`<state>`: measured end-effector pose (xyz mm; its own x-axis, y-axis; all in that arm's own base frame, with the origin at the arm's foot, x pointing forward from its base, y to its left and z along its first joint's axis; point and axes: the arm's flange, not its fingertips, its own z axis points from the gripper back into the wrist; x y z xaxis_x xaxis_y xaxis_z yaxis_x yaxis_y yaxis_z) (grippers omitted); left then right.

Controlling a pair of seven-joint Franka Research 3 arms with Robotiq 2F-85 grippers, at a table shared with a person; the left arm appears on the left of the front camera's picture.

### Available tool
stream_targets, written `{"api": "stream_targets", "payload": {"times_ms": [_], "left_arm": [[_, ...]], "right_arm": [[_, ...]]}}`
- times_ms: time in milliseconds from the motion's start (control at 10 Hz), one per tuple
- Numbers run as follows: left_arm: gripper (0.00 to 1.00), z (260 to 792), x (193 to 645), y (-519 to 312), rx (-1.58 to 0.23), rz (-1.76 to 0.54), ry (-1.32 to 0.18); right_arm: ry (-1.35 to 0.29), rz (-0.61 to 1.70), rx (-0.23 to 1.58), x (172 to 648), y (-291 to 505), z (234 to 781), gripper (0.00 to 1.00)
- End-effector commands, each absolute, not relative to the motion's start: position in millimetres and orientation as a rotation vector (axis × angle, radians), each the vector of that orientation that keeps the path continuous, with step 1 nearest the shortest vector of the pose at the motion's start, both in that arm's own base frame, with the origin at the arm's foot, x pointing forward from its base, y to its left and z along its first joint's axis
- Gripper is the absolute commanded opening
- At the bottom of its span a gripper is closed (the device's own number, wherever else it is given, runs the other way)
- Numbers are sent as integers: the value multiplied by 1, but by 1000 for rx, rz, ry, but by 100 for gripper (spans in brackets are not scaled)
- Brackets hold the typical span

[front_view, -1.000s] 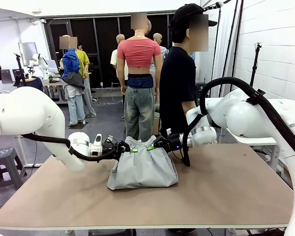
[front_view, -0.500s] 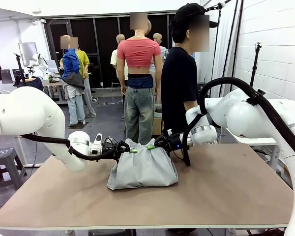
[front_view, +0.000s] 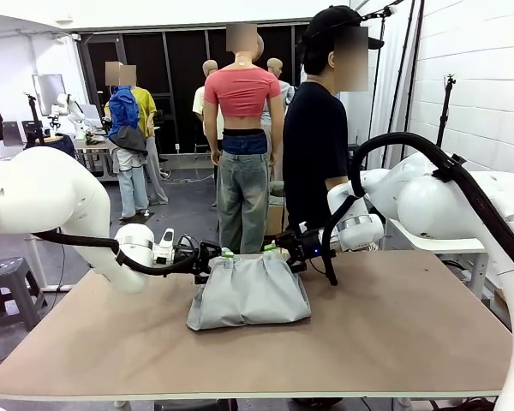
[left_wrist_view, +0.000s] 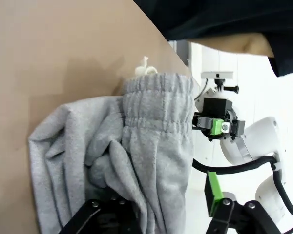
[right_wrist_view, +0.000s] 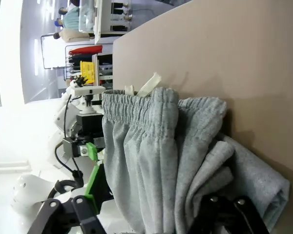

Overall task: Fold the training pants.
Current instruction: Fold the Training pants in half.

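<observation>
Brown tabletop [front_view: 394, 334] runs across to a person [front_view: 317, 145] in black standing at the far edge. On it, near the middle, lie the pants [front_view: 248, 291], light grey and folded into a squarish bundle, gathered waistband along the far side. My left gripper [front_view: 221, 254] sits at the far left corner of that waistband, my right gripper [front_view: 272, 249] at the far right corner. Through the left wrist camera my fingers [left_wrist_view: 214, 192] stand apart on either side of the waistband, cloth between them but not pinched. On the right it looks the same: jaws spread, fabric loose in the gap, though the bunched folds hide one pad, so I may be wrong about touching.
</observation>
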<state>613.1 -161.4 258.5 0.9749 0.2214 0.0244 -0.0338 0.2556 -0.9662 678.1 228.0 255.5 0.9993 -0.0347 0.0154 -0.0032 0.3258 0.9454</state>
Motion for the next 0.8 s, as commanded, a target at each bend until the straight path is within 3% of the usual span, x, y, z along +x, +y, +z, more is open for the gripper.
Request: {"api": "stream_targets", "payload": {"times_ms": [0,700], "left_arm": [[100,277,603,-144,-1212,227,-153],[100,330,563,-93,-1204,232,-356]], "right_arm": [[-49,-43,1162,674,218,269,100],[-267,-18,1062,661,179,339,100]]}}
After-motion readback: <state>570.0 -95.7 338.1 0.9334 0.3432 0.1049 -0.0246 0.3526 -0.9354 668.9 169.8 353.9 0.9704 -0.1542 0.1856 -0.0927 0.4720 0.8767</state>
